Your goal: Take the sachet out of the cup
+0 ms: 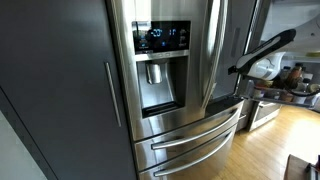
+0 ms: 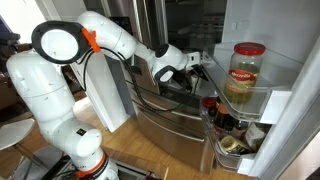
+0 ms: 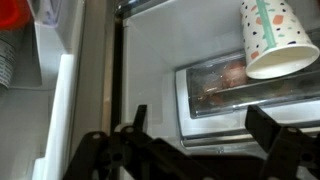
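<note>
Cup (image 3: 272,38): white paper, speckled with small coloured flecks. Seen in the wrist view only, upper right, inside the fridge (image 3: 150,70), just above a clear-fronted drawer (image 3: 225,95). Wide rim points down in that picture, body tilted. A green strip runs along its side. Sachet: not made out; cup interior hidden.

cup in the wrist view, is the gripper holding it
No, the gripper stands open at the bottom of the wrist view, apart from the cup at the upper right.
</note>
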